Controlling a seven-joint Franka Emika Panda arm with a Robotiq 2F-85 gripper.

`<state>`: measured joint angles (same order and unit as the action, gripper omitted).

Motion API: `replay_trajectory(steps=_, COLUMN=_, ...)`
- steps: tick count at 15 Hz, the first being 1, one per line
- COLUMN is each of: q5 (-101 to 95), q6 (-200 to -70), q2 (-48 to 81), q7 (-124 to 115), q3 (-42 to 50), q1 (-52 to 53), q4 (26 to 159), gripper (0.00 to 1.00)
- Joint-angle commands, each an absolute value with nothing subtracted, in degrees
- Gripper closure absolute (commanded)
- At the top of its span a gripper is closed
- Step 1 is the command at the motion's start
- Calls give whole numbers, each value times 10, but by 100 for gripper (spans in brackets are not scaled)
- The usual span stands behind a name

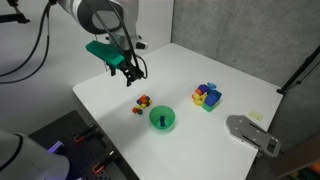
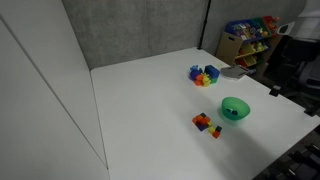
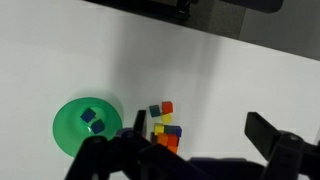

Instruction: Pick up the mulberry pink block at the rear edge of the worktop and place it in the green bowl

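End effector [image 3: 196, 130] low in wrist view, jaws spread wide, nothing held.
Its dark fingers [image 3: 268, 140] frame the bottom edge at 5 and 7 o'clock. On the white worktop [image 3: 230, 80], green bowl [image 3: 70, 137] at 8 o'clock of frame; two small bluish blocks [image 3: 91, 119] lie inside. A small block cluster [image 3: 165, 125] sits just beside the bowl at its 3 o'clock, clear of the rim. In an exterior view the end effector [image 1: 133, 72] hangs above the worktop at the bowl's 10 o'clock, well apart. A multicoloured block cluster [image 1: 207, 96] lies at the bowl's 2 o'clock; a pinkish block [image 1: 198, 94] shows on its arm-facing side, untouched. Exact shade too small to confirm.
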<state>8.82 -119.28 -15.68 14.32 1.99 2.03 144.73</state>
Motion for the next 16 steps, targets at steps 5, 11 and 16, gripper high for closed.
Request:
replay_trajectory(steps=5, q5=61, q6=-1342, q2=-52, q7=113, q3=-1, q1=23, q4=1492, gripper=0)
replay_trajectory(steps=11, q5=-2, q6=-1420, q2=64, q7=-17, q3=-29, q1=37, q4=1464, gripper=0)
replay_trajectory(steps=16, q5=-83, q6=-1456, q2=143, q7=-155, q3=-22, q1=77, q4=1432, gripper=0)
